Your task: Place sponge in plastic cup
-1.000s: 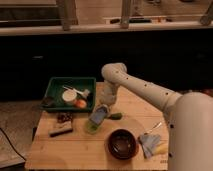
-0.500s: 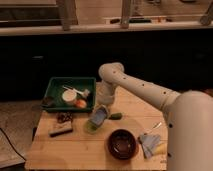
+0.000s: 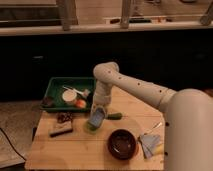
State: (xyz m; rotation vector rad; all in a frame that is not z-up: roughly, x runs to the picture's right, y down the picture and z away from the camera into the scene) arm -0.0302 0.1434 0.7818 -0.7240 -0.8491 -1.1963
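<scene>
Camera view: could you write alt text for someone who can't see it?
A white robot arm reaches down over a wooden table, its gripper at a green cup near the table's middle. A green tray sits behind the cup; a dark bowl stands nearer the camera.

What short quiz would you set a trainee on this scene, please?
1. True or false: the bowl sits inside the tray.
2. The end effector is right above: A the tray, B the cup, C the bowl.
3. What colour is the tray?
Key: 1 false, the bowl stands on the table; 2 B; 3 green.
</scene>
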